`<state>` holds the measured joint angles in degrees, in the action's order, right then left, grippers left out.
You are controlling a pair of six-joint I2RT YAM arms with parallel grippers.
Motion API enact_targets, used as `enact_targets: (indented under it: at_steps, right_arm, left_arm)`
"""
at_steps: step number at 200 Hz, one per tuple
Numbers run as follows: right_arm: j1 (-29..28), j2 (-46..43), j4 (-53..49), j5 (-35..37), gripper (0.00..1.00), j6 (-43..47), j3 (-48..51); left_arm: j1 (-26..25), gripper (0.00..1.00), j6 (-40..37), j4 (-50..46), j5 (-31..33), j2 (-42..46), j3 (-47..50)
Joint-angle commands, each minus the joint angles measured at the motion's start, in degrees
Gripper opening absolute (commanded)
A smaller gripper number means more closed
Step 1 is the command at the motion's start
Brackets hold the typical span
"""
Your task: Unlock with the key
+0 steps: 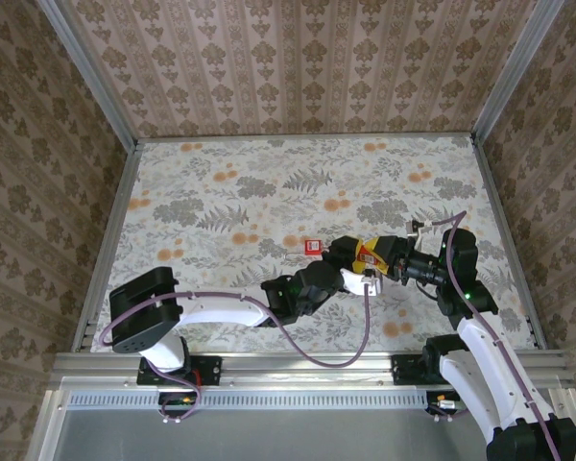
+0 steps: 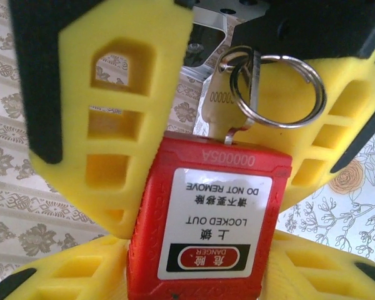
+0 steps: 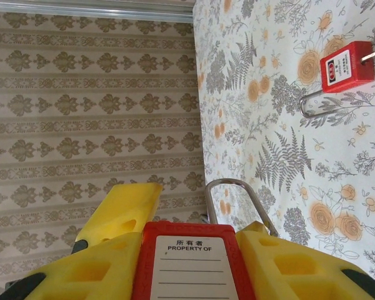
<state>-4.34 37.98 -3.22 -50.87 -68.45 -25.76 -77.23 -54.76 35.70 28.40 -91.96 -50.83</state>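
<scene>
A red padlock with a white "LOCKED OUT" label hangs between my two grippers above the table, at mid right in the top view. A silver key on a ring sits in its far end. My right gripper is shut on the padlock's sides, and the steel shackle points away from it. My left gripper faces the right one, its yellow fingers around the padlock's near end. The left gripper's fingers flank the key end.
A second red padlock with a key in it lies flat on the flowered table, just left of the grippers in the top view. Patterned walls enclose the table on three sides.
</scene>
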Motion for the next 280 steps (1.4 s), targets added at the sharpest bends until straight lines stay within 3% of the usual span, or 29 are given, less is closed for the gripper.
enact_targets:
  at_steps: [1,39,94,144,199,243,280]
  right_arm:
    - [-0.5,-0.8,1.4,-0.8,0.2,-1.2,0.2]
    - [-0.5,-0.7,1.0,-0.3,0.22,-1.3,0.1]
    - [-0.5,-0.6,1.2,0.2,0.3,-1.3,-0.1]
    - [-0.5,-0.5,-6.2,4.4,0.58,4.3,-2.9]
    - [0.4,2.7,-5.6,8.2,0.72,6.6,-4.4]
    - [11.7,0.7,-19.6,16.4,0.76,17.6,-9.0]
    - [18.7,-0.6,-21.1,17.0,0.77,18.1,-10.3]
  left_arm:
    - [0.0,0.43,-0.6,2.3,1.3,-0.6,-1.9]
    - [-0.1,0.28,-0.9,2.1,1.4,-0.3,-1.7]
    - [-0.2,0.23,-0.2,0.9,1.7,0.1,-1.4]
    - [-0.2,0.21,0.7,-2.0,2.1,0.5,-1.9]
    - [0.0,0.2,1.6,-4.2,2.1,1.1,-2.1]
    - [2.3,0.21,6.4,-8.6,-0.5,0.8,-2.7]
    - [5.5,0.22,13.9,-19.1,-6.5,-1.0,-6.8]
